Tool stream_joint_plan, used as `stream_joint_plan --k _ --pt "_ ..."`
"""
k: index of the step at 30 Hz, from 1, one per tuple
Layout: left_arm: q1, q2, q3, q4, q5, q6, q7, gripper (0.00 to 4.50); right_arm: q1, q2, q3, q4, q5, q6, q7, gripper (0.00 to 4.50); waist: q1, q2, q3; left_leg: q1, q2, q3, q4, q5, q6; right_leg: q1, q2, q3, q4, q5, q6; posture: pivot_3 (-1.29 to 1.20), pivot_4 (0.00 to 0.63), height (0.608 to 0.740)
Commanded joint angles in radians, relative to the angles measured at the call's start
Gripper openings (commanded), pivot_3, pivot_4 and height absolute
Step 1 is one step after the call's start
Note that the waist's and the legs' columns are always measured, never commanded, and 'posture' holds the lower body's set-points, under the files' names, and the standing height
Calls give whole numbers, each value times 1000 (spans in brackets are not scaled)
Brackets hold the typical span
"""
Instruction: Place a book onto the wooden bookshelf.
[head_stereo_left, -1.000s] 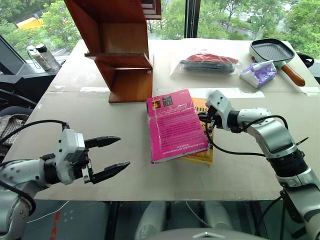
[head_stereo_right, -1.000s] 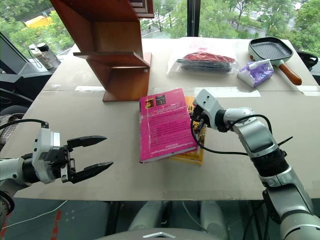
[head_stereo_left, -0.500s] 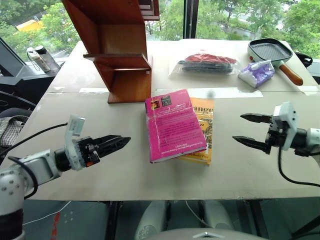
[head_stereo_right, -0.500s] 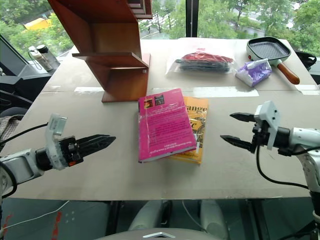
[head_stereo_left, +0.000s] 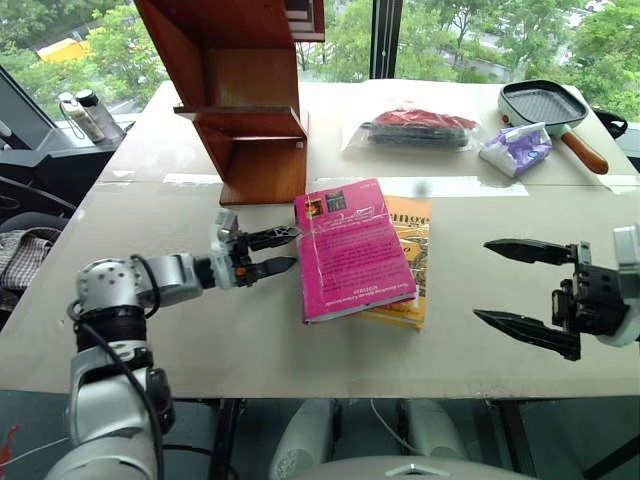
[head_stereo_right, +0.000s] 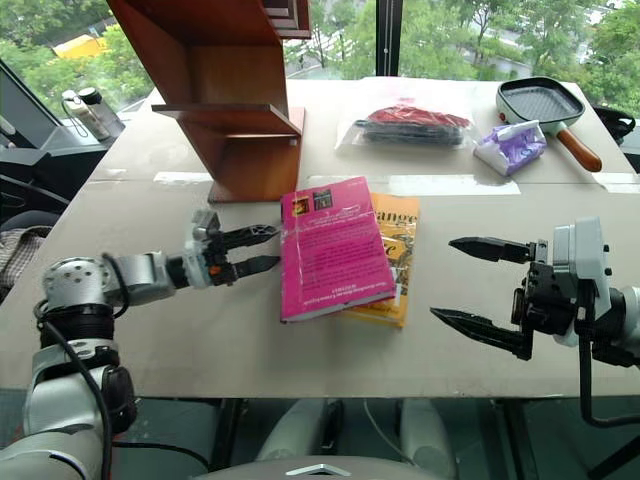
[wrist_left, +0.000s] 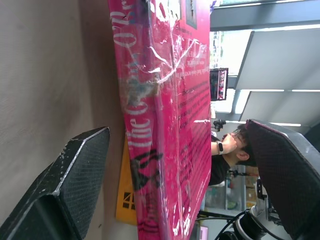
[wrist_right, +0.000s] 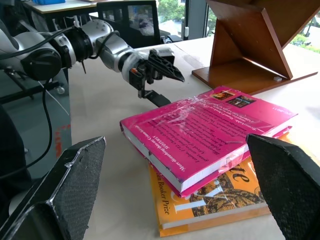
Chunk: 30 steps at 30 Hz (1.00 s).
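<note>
**On the worktop: pink book waiting, both end effectors released**

At mid-worktop (head_stereo_left: 150, 330) the book (head_stereo_left: 352, 250) lies flat, back cover up, resting partly on an orange book (head_stereo_left: 405, 265) that shows along its right edge. The shelf (head_stereo_left: 250, 110) stands just behind it, toward the windows, its base near the book's far left corner.

The book is judged thick, stiff and moderately heavy for a paperback. Its glossy plastic wrap is wrinkled and likely slippery, so a pinch on the flat cover could slide. The spine side is the better place to be gripped: it is raised a little off the worktop by the orange book beneath, and the wrist view shows the full thickness of the spine edge facing the fingers.

The long axis runs away from the robot, tilted slightly, with the top edge and its small pictures toward the shelf. The spine is turned to the robot's left.

The left end effector (head_stereo_left: 277, 252) is held released, fingers apart, just beside the spine edge and not touching it. The right end effector (head_stereo_left: 522, 285) is spread wide, empty, well to the right of both books.
</note>
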Motion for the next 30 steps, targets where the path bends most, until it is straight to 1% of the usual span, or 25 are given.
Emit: stream_joint_plan --k 1,5,9,12,16,17,19,20,23,25,28,30 --pt "-40 -27 -41 41 89 1 -80 4500 -8 -12 -22 -33 13 -32 -12 4457 -1 0 0 0 0 0 0 0 0 0 0 0 0 0 0 0 150 740" --pt "-73 -49 -86 68 180 -21 -187 4500 2 -23 -24 -59 32 -29 -25 4457 2 0 0 0 0 0 0 0 0 0 0 0 0 0 0 0 150 740" --pt "-81 -63 -122 83 265 -63 -298 4500 35 -34 -44 -77 36 -29 -32 4457 17 0 0 0 0 0 0 0 0 0 -1 0 -1 0 0 0 150 740" --pt "-81 -75 -140 96 313 -86 -377 3620 53 -38 -60 -83 43 -30 -44 4500 26 0 0 0 0 0 0 0 0 1 -1 0 -1 0 0 0 150 740" --pt "-84 -100 -156 101 353 -89 -467 1873 61 -43 -56 -87 44 -35 -57 4500 27 0 0 -1 0 0 0 0 0 1 -1 0 -1 0 0 0 150 740" --pt "-83 -107 -160 96 362 -86 -484 1337 63 -44 -54 -86 42 -36 -58 4500 27 0 0 -1 0 -1 0 0 1 1 -1 -1 -1 0 0 0 150 740" --pt "-83 -116 -155 90 372 -81 -506 457 63 -45 -48 -85 38 -39 -61 4500 27 0 0 -1 0 -1 0 -1 2 1 -2 -1 -1 0 0 0 150 740" --pt "-81 -115 -152 85 377 -79 -516 346 61 -46 -44 -85 36 -41 -64 4500 26 0 0 -1 0 -1 0 -2 3 1 -2 -1 -1 0 0 0 150 740" --pt "-66 -98 -126 43 375 -67 -535 297 56 -46 -29 -78 25 -47 -68 4500 25 0 0 -1 0 -1 0 -2 3 1 -1 -1 -1 0 0 0 150 740" --pt "-52 -71 -85 -17 351 -40 -534 287 49 -43 -17 -72 17 -54 -67 4500 22 0 0 -1 0 -1 0 -2 3 1 -1 -1 -1 0 0 0 150 740" --pt "-38 -32 -4 -163 294 14 -506 278 25 -33 6 -52 5 -67 -70 4500 11 -3 1 -2 1 -1 0 -2 3 0 -1 0 -1 0 0 0 150 740" --pt "-34 -19 44 -309 257 36 -469 277 9 -27 20 -24 -8 -84 -61 4500 8 -5 2 -2 2 -1 0 -2 3 -1 -1 -1 -1 0 0 0 150 740"
